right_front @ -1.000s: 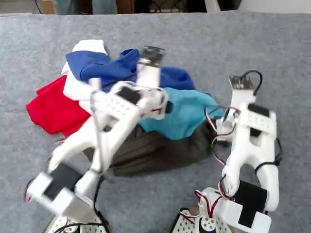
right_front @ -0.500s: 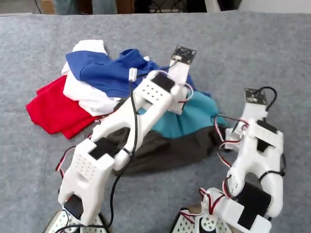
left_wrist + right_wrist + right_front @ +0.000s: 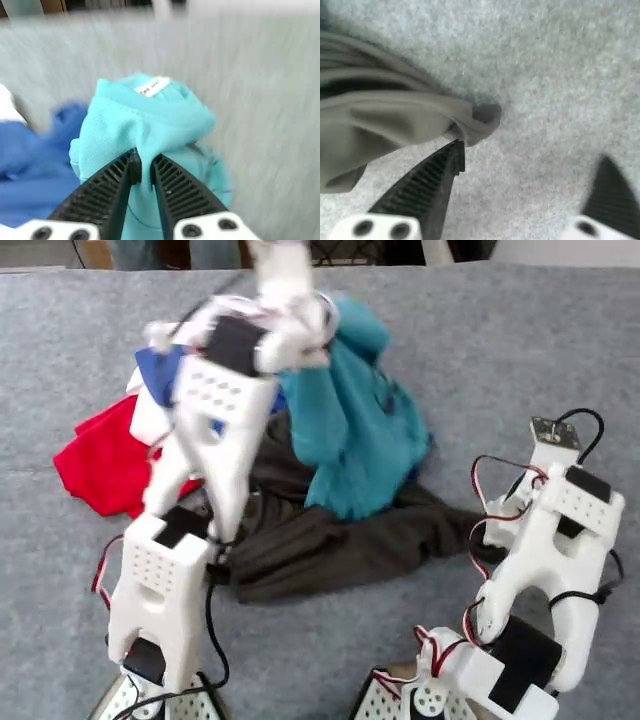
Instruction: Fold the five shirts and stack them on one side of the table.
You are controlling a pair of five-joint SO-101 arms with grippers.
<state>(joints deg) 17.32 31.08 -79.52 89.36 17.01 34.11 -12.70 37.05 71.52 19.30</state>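
Observation:
My left gripper (image 3: 143, 167) is shut on a fold of the teal shirt (image 3: 150, 130) and holds it up above the pile, so the teal shirt (image 3: 360, 425) hangs down from near the table's far edge. Beneath it lies the dark grey shirt (image 3: 330, 540), with the blue shirt (image 3: 160, 375), white shirt (image 3: 148, 420) and red shirt (image 3: 105, 465) bunched on the left. My right gripper (image 3: 530, 165) is open just above the table, right beside a corner of the dark grey shirt (image 3: 395, 120); one finger (image 3: 447, 162) is close under that corner.
Grey felt covers the table (image 3: 540, 350). Open cloth lies to the right and along the front between the two arm bases. The right arm (image 3: 545, 540) stands at the front right.
The left arm has swung up and toward the far edge, lifting the teal shirt off the pile. The right arm has shifted further right, drawing the dark shirt's end with it.

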